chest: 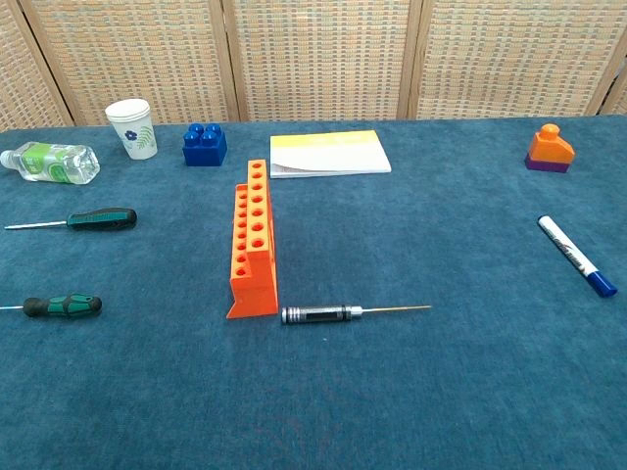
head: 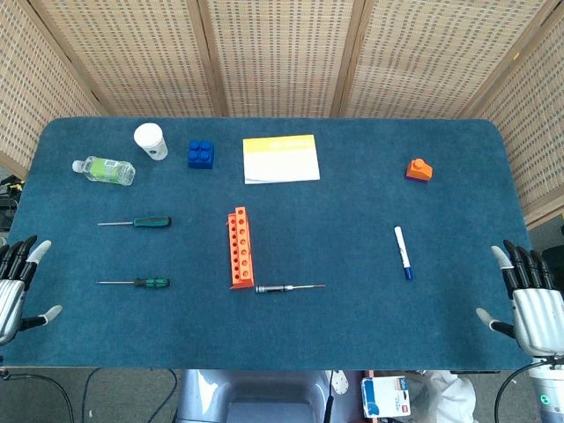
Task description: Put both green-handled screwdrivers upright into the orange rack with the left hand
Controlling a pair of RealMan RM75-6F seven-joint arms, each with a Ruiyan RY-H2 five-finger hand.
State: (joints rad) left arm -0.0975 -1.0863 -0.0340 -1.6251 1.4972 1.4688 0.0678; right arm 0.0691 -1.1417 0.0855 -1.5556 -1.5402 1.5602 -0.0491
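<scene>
We record both hands at the near edge of the table (head: 352, 326), holding nothing. The left hand (head: 16, 286) sits at the near left corner, fingers spread apart; the right hand (head: 529, 300) sits at the near right corner, fingers likewise spread.

The orange rack (head: 240, 248) stands near the table's middle, holes up, all unfilled. Both green-handled screwdrivers lie flat toward the left edge, well apart from the rack: the far screwdriver (head: 137, 222) and the near screwdriver (head: 135, 283), handles pointing toward the rack.

A metal-handled precision driver (head: 289, 287) lies just beside the rack's near end. Along the far edge we note a lying plastic bottle (head: 104, 169), paper cup (head: 151, 141), blue block (head: 201, 154), yellow-white notepad (head: 281, 159) and orange block (head: 419, 169). A marker (head: 403, 252) lies toward the right edge.
</scene>
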